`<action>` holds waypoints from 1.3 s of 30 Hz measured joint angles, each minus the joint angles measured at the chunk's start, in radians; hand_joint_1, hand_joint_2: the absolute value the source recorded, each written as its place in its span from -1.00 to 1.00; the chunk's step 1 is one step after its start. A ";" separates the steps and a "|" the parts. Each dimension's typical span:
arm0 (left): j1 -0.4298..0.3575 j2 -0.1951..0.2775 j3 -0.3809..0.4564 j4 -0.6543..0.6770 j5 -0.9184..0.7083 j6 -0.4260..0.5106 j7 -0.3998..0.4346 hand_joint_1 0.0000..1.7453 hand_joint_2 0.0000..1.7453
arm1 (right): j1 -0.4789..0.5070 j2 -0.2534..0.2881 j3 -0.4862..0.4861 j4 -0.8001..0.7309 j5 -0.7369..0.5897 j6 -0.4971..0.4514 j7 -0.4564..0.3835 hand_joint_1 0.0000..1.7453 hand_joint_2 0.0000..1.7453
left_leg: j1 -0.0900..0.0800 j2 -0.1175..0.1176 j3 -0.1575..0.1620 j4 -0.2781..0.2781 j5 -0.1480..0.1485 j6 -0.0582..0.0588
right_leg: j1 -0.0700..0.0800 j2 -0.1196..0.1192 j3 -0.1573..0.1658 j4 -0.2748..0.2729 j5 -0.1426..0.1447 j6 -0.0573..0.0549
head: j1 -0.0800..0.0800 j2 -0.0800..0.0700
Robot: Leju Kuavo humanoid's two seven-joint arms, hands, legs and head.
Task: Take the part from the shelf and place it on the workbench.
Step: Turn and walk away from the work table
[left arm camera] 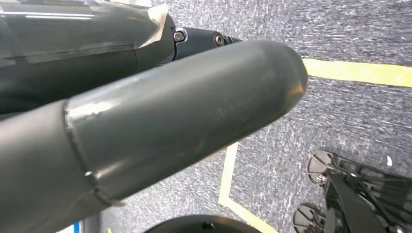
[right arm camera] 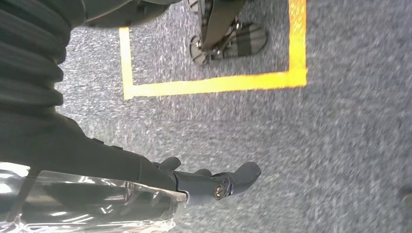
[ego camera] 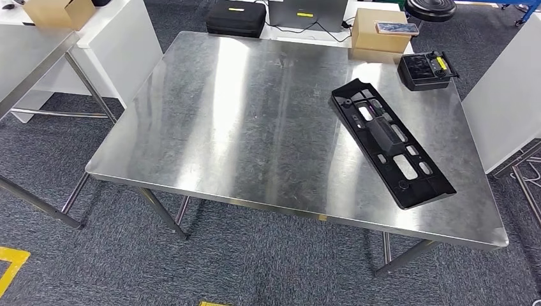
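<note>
The black part is lying flat on the workbench, so the placing looks done; the left hand and right hand are hanging over the carpet, holding nothing, fingers loose.

**Colours on the bench and floor**

You've got a black part on the brushed silver workbench, a tan cardboard box, a black case, and speckled blue-grey carpet with yellow tape lines.
</note>
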 joint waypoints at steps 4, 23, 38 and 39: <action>0.000 0.005 0.000 0.000 -0.004 0.000 0.000 -1.00 -1.00 | 0.005 -0.017 -0.014 -0.005 -0.017 -0.004 0.000 -1.00 1.00 | 0.000 0.000 0.000 0.000 0.000 0.000 | 0.000 0.000 0.000 0.000 0.000 0.000 | 0.000 0.000; 0.000 0.026 0.010 0.000 0.023 -0.034 -0.022 -1.00 -1.00 | 0.011 -0.029 -0.070 -0.017 -0.060 -0.012 -0.043 -1.00 1.00 | 0.000 0.000 0.000 0.000 0.000 0.000 | 0.000 0.000 0.001 0.000 0.000 0.000 | 0.000 0.000; 0.003 -0.003 0.008 0.000 -0.006 -0.062 -0.071 -1.00 -1.00 | -0.002 -0.017 -0.078 -0.016 -0.094 -0.041 -0.033 -1.00 1.00 | -0.002 0.000 0.000 0.003 -0.002 0.001 | -0.004 0.000 0.002 -0.001 0.000 0.001 | 0.000 0.000; 0.003 -0.005 0.008 0.000 -0.006 -0.063 -0.074 -1.00 -1.00 | -0.003 -0.015 -0.079 -0.016 -0.094 -0.042 -0.033 -1.00 1.00 | -0.003 0.000 0.000 0.004 -0.003 0.003 | -0.004 0.000 0.003 -0.001 0.000 0.001 | 0.000 0.000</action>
